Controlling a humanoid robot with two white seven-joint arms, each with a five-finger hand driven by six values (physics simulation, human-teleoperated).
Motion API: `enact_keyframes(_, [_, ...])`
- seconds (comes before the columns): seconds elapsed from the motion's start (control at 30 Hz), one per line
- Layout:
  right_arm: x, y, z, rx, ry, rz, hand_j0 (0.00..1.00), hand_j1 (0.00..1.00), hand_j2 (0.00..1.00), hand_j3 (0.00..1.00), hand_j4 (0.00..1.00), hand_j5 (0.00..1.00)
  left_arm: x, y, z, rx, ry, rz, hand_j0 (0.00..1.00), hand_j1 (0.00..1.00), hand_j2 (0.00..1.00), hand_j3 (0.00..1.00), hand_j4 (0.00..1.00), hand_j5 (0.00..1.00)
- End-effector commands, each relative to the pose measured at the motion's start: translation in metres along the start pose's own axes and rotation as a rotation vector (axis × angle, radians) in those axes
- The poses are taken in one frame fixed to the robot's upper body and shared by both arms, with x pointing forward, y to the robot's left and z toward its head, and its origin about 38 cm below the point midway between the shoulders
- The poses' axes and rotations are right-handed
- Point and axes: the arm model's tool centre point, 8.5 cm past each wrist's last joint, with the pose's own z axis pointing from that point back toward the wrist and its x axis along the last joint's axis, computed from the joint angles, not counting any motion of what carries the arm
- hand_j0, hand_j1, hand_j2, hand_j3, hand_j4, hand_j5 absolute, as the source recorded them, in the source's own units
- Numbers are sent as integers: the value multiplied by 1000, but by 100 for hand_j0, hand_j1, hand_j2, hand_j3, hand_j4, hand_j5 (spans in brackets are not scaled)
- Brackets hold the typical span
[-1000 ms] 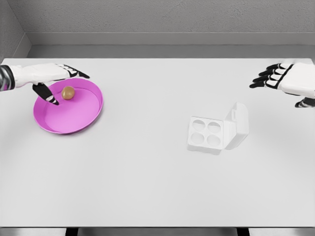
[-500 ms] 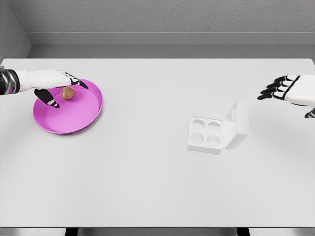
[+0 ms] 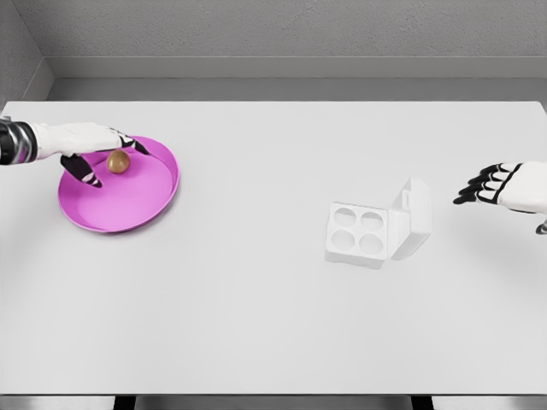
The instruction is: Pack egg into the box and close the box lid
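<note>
The egg [image 3: 118, 161] lies in the pink plate [image 3: 128, 201] at the left of the tabletop [image 3: 256, 325], with the left hand [image 3: 90, 145] spread wide around it, holding nothing. The white box [image 3: 376, 229] sits open well to the right. Just beyond it the right hand [image 3: 504, 188] hovers with fingers loosely curled, empty.

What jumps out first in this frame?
The magenta plate at the table's left, with a brown egg on it and the left robot hand open around the egg. Right of centre sits the white egg box, lid up, four cups empty. The right robot hand hovers open at the right edge.
</note>
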Motion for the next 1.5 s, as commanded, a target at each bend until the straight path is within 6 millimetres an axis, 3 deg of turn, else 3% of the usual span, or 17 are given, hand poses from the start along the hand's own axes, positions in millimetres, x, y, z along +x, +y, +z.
enact_keyframes(0.0, [1, 9, -6, 20, -8, -18, 100, 100, 100, 100, 100, 100, -4, -4, -2, -2, 9, 26, 86, 86, 86, 86, 86, 86])
enact_keyframes(0.3, [2, 20, -13, 52, -11, -20, 100, 100, 100, 100, 100, 100, -3, -4, -6, -4, 8, 34, 83, 83, 83, 83, 83, 83])
enact_keyframes(1.03, [8, 24, -19, 72, -31, -10, 100, 100, 100, 100, 100, 100, -14, -1, -12, -19, 50, 64, 79, 79, 79, 79, 79, 79])
enact_keyframes(1.37, [10, 25, -19, 74, -35, -11, 100, 100, 100, 100, 100, 100, -10, -1, -18, -28, 42, 55, 79, 79, 79, 79, 79, 79])
enact_keyframes(1.4, [10, 25, -19, 74, -35, -11, 100, 100, 100, 100, 100, 100, -10, -1, -18, -28, 42, 55, 79, 79, 79, 79, 79, 79])
enact_keyframes(1.47, [10, 26, -19, 76, -37, -12, 100, 100, 100, 100, 100, 100, -10, -1, -18, -28, 42, 55, 67, 67, 67, 67, 67, 67])
